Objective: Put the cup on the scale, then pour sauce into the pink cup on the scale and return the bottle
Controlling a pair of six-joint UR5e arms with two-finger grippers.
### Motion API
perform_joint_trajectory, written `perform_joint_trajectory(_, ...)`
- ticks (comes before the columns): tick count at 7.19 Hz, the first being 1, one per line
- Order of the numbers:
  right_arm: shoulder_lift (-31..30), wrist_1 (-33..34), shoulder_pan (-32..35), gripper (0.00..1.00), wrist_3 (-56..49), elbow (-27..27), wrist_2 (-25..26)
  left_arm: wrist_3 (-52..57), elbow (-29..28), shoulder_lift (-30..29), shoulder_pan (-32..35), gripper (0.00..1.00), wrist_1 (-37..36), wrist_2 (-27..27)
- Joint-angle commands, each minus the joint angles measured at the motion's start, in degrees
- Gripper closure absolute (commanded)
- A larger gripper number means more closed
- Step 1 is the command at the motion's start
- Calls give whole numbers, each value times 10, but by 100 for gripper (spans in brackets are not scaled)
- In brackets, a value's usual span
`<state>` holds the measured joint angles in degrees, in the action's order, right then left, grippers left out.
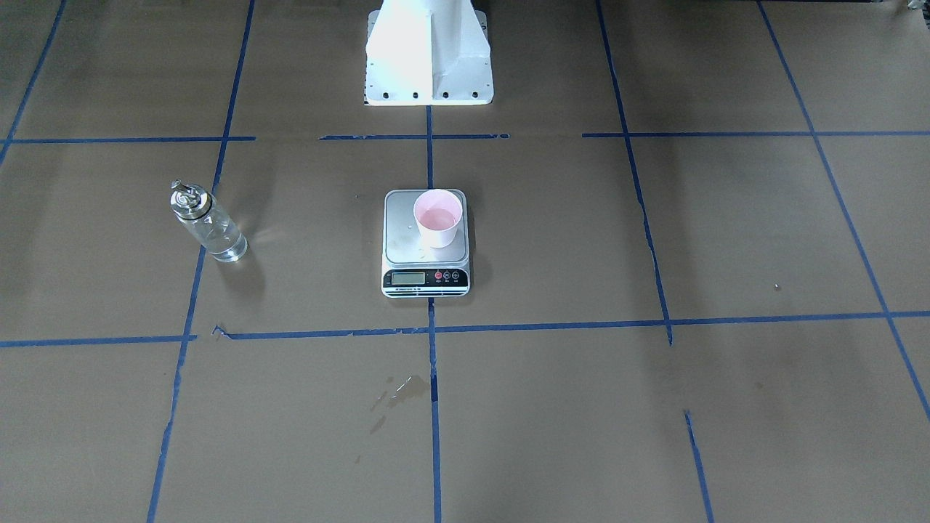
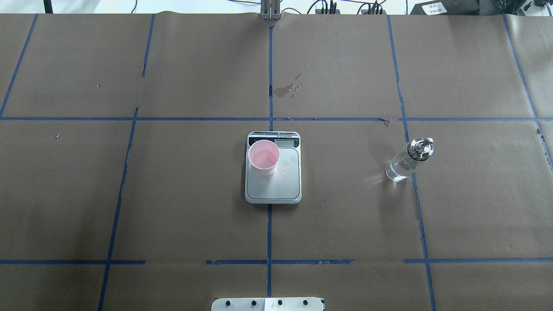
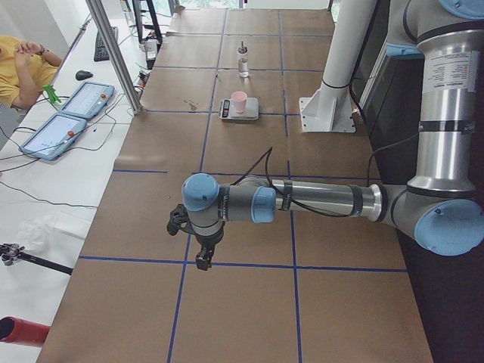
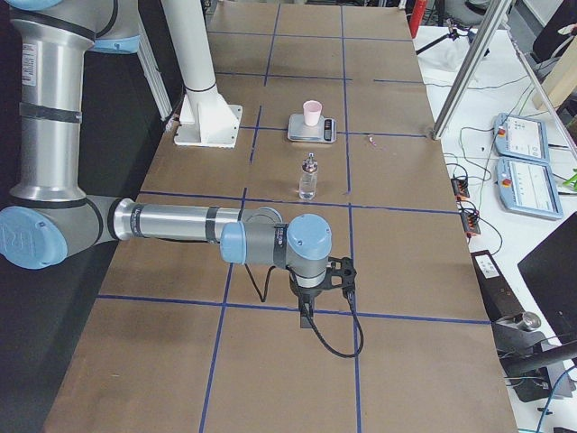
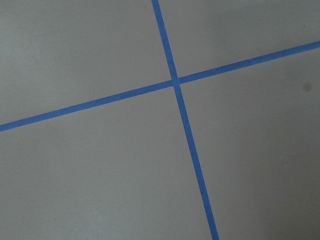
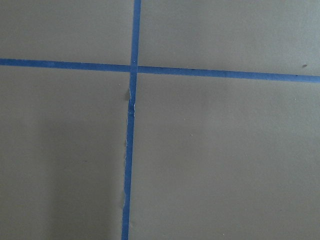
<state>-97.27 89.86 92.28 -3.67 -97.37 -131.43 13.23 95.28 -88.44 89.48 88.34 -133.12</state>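
Observation:
The pink cup [image 1: 438, 218] [image 2: 263, 157] stands upright on the scale [image 1: 403, 236] [image 2: 285, 183], toward the plate's display-side corner. The bottle [image 1: 207, 225] [image 2: 406, 162] stands upright on the brown paper on my right side, apart from the scale, with clear sauce [image 2: 397, 170] in its lower part. Both grippers are far from these things. My left gripper [image 3: 203, 255] and right gripper [image 4: 304, 311] hang low over bare paper near the table's two ends, seen only from the side, so I cannot tell their state. Both wrist views show only paper and blue tape.
A wet stain [image 1: 399, 391] [image 2: 285, 90] marks the paper on the operators' side of the scale. The white robot base [image 1: 429, 58] is behind the scale. A seated person [image 3: 19, 64] and two tablets [image 3: 72, 113] are beside the table.

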Motion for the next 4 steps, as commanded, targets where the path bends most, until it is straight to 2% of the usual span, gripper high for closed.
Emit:
perform_joint_trajectory(1,1,0,-1,0,0,0,-1,0,-3,-5,0,0,0,0)
perform_joint_trajectory(4,1,-1,-1,0,0,1,-1,0,3,-7,0,0,-2,1)
